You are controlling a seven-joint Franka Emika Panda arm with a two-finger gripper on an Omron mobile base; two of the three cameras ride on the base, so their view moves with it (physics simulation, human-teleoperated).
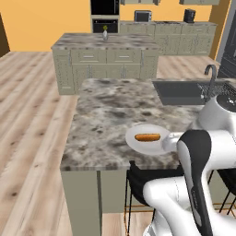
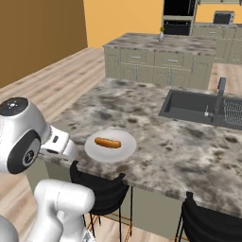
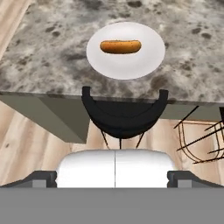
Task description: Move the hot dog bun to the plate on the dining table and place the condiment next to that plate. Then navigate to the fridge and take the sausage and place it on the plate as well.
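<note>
A brown, speckled hot dog bun (image 1: 147,137) (image 2: 108,142) (image 3: 120,47) lies across a round white plate (image 1: 138,145) (image 2: 120,150) (image 3: 131,65) near the front edge of the marble dining counter (image 1: 106,120). My gripper (image 3: 113,178) hangs in front of that edge, above a black stool, and is pulled back from the plate. Its two dark fingertips (image 3: 43,177) stand far apart at the bottom of the hand view with nothing between them. The hand (image 2: 59,141) sits just left of the plate in the right base view. The sausage is out of view; the fridge shows in part at the right edge of the left base view.
A black stool (image 3: 124,116) is tucked under the counter below the plate, and another (image 2: 210,222) stands further right. A sink (image 2: 191,106) with a faucet is set into the counter's far right. A small bottle-like thing (image 1: 105,33) stands on the far island.
</note>
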